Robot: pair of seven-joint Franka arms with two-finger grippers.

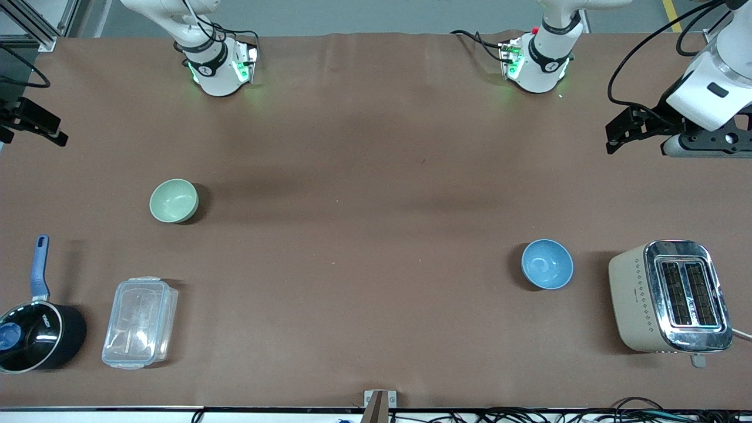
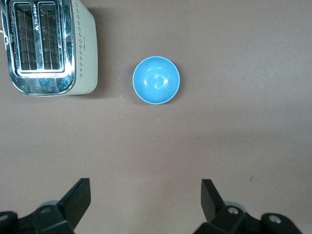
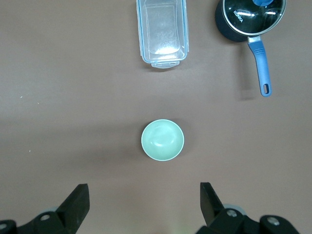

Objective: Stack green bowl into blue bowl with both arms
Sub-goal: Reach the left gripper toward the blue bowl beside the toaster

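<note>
Each pincer, left [image 2: 145, 204] and right [image 3: 144, 207], gapes empty above one blue bowl [image 1: 547, 264], one green bowl [image 1: 174, 201].

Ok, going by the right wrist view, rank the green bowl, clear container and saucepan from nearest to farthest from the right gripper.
1. Green bowl, just ahead of the open right gripper.
2. Clear container, past the bowl.
3. Saucepan, beside the container; farthest, though only narrowly.

We see open table around the green bowl [image 1: 174, 201]; a toaster [image 1: 670, 296] stands just beside the blue bowl [image 1: 547, 264].
</note>
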